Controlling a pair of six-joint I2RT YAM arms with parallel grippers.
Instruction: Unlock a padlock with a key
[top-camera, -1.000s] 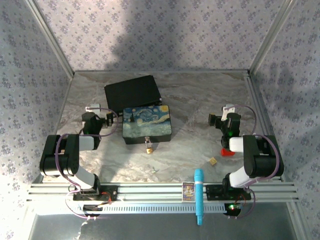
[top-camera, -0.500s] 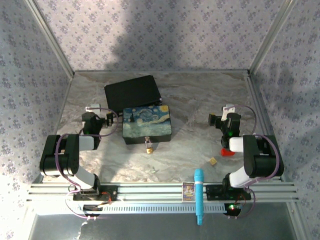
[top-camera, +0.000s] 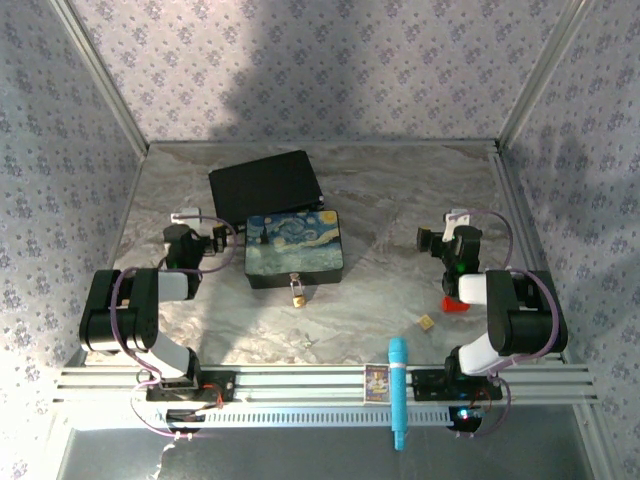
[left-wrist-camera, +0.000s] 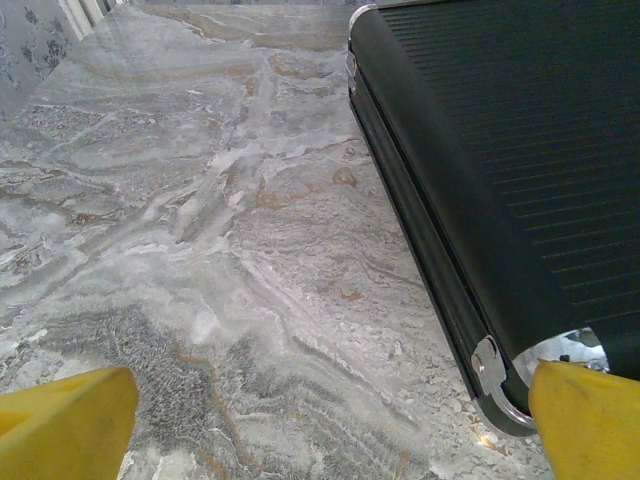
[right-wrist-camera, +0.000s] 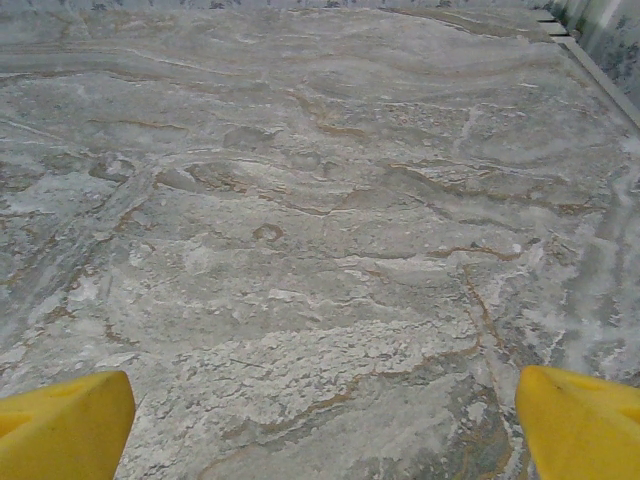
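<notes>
Padlock (top-camera: 297, 293) sits unmoved at the box (top-camera: 294, 245) front. Left gripper (left-wrist-camera: 320, 430) and right gripper (right-wrist-camera: 320, 425) stay parked, spread wide and empty, so unlocking hasn't begun.

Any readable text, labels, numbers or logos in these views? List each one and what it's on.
No text can be read in any view.
Small printed card on the front rail: blue and yellow print, too blurred to read.
Starry-night box: painted picture, no lettering visible.
Black case, blue tube, padlock: no legible markings; the padlock is too small to tell.
</notes>
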